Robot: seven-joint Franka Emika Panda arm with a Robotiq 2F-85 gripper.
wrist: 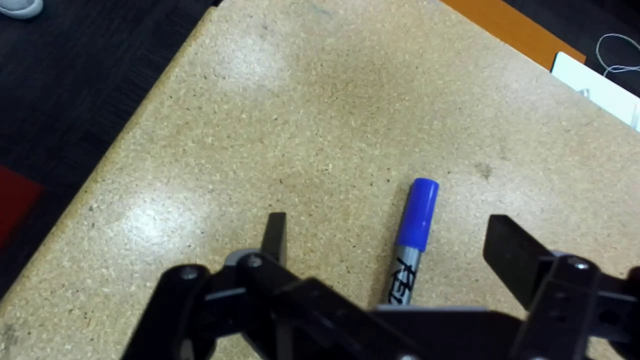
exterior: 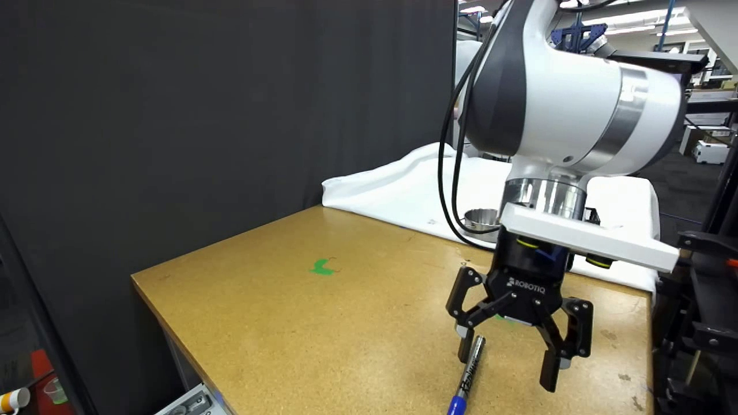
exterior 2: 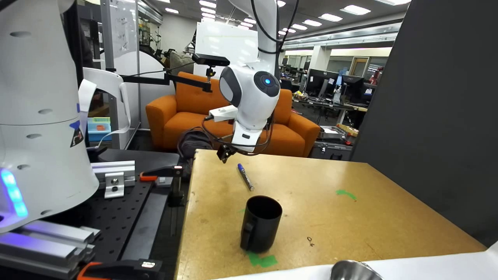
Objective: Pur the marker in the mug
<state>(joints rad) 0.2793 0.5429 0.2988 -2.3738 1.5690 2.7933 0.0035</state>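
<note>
Receding beneath rows of ceiling lights (exterior 2: 355, 9), a large open workroom (exterior 2: 171, 31) fills the background, with a whiteboard (exterior 2: 223, 41) and several monitors (exterior 2: 321, 81). A tall dark panel (exterior: 230, 104) rises along one side of the table (exterior: 346, 323) in both exterior views. Beyond the table stands an orange sofa (exterior 2: 186, 120). The table's surface is tan and speckled like pressed board; in the wrist view it carries glossy pale reflections (wrist: 155, 222) and a few dull scuffs (wrist: 483, 170). Over it hangs the white and grey arm (exterior: 582, 109). A white cloth (exterior: 398, 184) runs along one edge, rumpled toward the dark panel.

The gripper (exterior: 507, 360) points down above the table, its fingers (exterior: 549, 372) set wide apart. A shiny metal dish (exterior 2: 355, 270) sits on the cloth. The black mug (exterior 2: 261, 223) stands upright on the table, its handle (exterior 2: 247, 235) at the side.

The marker (exterior 2: 246, 177) lies flat on the table, outside the mug and apart from it, the silvery barrel (wrist: 402, 280) toward the mug and the blue cap (wrist: 419, 215) pointing away. In the wrist view it shows between the fingers, with dark handwriting along the barrel. Green tape (exterior 2: 261, 260) marks the table just beside the mug's base, and another green scrap (exterior 2: 346, 193) lies farther across. Smallest is a dark squiggle (exterior 2: 310, 241); whether it is drawn or lying there, I cannot tell.
</note>
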